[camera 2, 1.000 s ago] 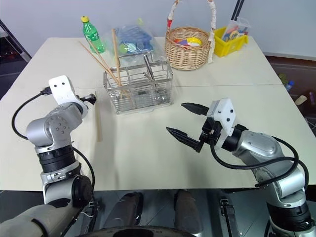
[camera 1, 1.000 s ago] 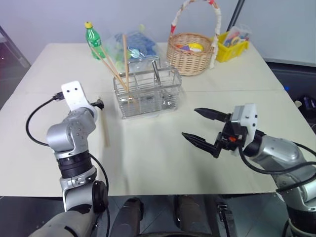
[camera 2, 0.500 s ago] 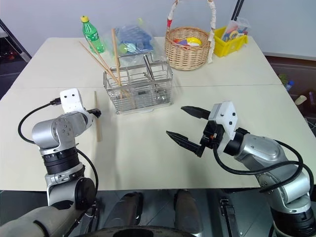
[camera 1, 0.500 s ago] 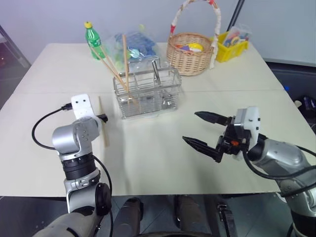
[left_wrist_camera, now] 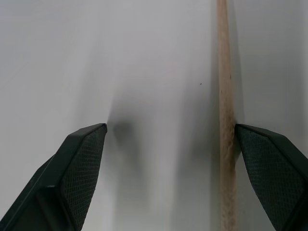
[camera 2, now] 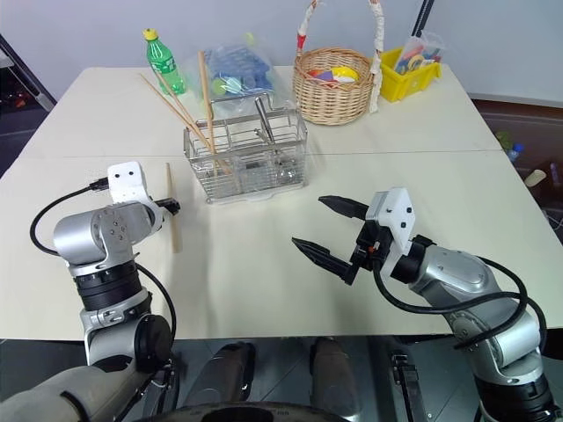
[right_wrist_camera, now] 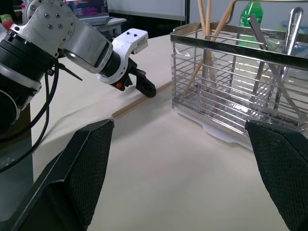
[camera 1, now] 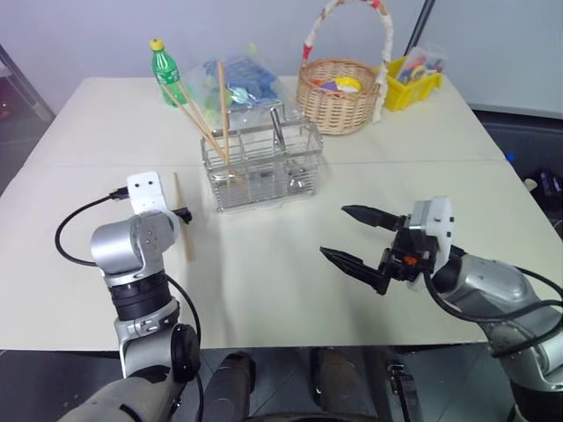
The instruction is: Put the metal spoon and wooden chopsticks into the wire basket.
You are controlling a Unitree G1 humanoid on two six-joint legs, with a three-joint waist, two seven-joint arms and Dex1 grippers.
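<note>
While one chopstick (camera 1: 183,227) lies on bench (camera 1: 264,290) | left tool (left_wrist_camera: 171,144) wide, straddling it for pickup | right tool (camera 1: 352,246) wide, empty | wire basket (camera 1: 264,167) holds three chopsticks

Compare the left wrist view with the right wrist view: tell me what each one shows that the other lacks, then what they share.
Left wrist view alone: a close look down at the left gripper, open, its fingers straddling bare table, with the loose wooden chopstick lying just inside one fingertip.

Right wrist view alone: the wire basket with chopsticks and the metal spoon standing in it, a green bottle behind, and the open right gripper.

Shared: the loose chopstick on the table and the left gripper beside it.
</note>
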